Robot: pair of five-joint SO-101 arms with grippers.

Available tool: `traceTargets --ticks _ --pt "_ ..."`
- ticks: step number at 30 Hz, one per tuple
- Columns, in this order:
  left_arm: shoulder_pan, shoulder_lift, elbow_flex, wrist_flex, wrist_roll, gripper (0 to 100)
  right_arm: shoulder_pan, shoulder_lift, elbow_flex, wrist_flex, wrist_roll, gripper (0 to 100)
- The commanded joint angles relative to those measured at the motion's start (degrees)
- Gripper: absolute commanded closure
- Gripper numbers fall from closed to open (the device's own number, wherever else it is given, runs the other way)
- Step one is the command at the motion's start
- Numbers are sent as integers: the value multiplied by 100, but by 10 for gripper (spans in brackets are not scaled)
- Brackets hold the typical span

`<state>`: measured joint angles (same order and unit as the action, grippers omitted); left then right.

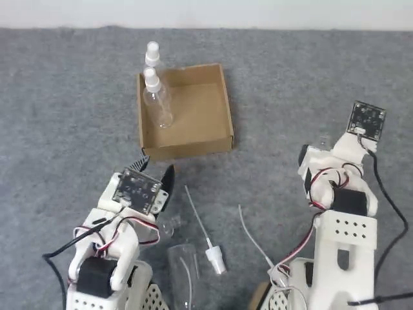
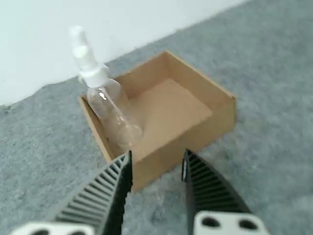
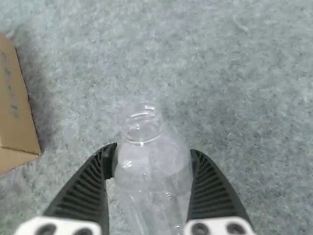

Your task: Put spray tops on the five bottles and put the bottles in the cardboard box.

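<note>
Left tool [image 2: 157,157] near cardboard box [image 2: 205,127]

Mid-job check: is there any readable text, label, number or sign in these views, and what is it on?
No text can be read.
Cardboard box, outer wall: small blue marks, too blurred to read.
Left circuit board and right circuit board on the wrists: any print is too small to read.
Capped bottle in the box and open bottle: no label visible.
</note>
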<state>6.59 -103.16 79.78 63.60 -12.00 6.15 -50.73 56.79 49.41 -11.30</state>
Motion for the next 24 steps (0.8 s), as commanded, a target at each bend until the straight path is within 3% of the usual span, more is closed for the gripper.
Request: traceTargets --ticks 1,10,19,24 --pt "158 1020 -752 404 -158 844 48 -215 -70 -171 -35 991" --pt "185 2787 -1437 668 -141 844 57 -189 -62 -154 -26 991" --pt "1037 4255 -1684 642 580 844 57 -189 -62 -145 -18 991" --pt "1231 5099 -2062 668 308 844 66 -189 -62 -145 -18 991"
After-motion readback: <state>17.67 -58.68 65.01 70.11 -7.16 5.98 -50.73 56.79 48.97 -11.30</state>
